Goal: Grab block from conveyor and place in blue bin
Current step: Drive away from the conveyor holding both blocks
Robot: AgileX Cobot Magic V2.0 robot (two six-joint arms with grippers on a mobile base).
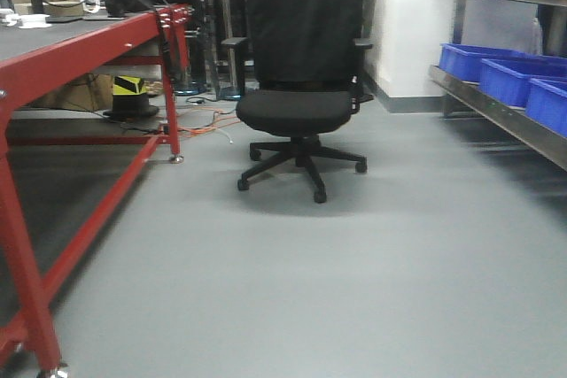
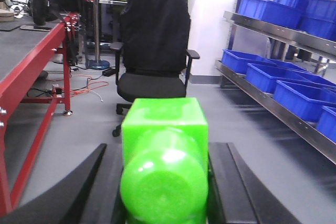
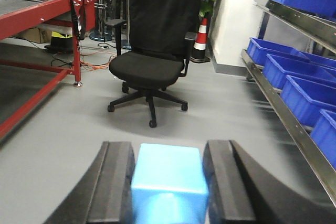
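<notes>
My left gripper [image 2: 165, 182] is shut on a bright green block [image 2: 164, 156] with a round stud facing the camera; its black fingers [image 2: 102, 187] press both sides. My right gripper [image 3: 167, 182] is shut on a light blue block [image 3: 168, 179], held between its black fingers [image 3: 116, 179]. Both grippers are carried above the grey floor. The conveyor [image 1: 53, 42], a dark grey belt on a red frame, runs along the left; it also shows in the left wrist view [image 2: 21, 45]. Blue bins [image 2: 294, 85] line steel shelves on the right, also in the front view [image 1: 505, 73] and the right wrist view [image 3: 294, 77].
A black office chair [image 1: 301, 86] stands on the floor straight ahead, between the conveyor and the shelves. Cables [image 1: 199, 121] lie on the floor behind it. A yellow-black object [image 1: 128, 95] sits under the conveyor. A red-white cone [image 3: 199, 38] stands by the white wall.
</notes>
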